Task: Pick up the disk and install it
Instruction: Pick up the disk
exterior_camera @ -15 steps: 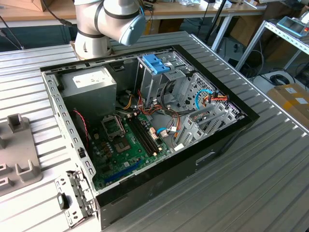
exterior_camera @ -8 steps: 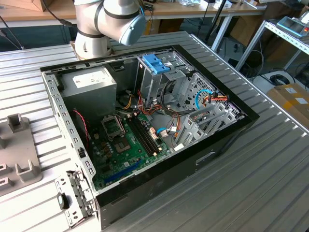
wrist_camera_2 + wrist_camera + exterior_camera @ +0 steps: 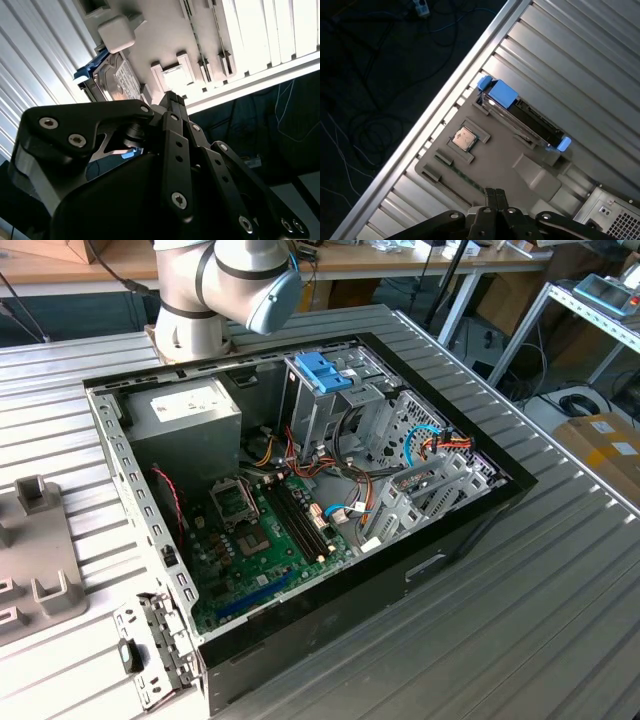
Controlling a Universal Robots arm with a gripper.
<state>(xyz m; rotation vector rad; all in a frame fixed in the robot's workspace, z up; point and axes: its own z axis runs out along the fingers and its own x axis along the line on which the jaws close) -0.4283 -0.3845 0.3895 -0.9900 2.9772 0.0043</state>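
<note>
The disk (image 3: 522, 116), grey metal with light-blue rails at both ends, lies in a slot of a grey fixture plate (image 3: 492, 167) on the ribbed metal table. In the second wrist view the disk (image 3: 119, 79) shows past the fingertips, with its blue rail beside it. My gripper (image 3: 495, 193) hovers above the fixture plate, a short way from the disk, touching nothing. Its fingertips are pressed together and hold nothing; in the second wrist view the gripper (image 3: 170, 98) looks the same. The open computer case (image 3: 470, 530) lies on the table, and its silver drive cage (image 3: 318, 410) carries a blue latch.
A small square chip (image 3: 465, 138) sits in another pocket of the fixture plate (image 3: 40, 550). The table's edge (image 3: 445, 105) runs close to the plate, and beyond it is a dark floor with cables. Inside the case are a grey power supply (image 3: 190, 415), a motherboard and loose wiring.
</note>
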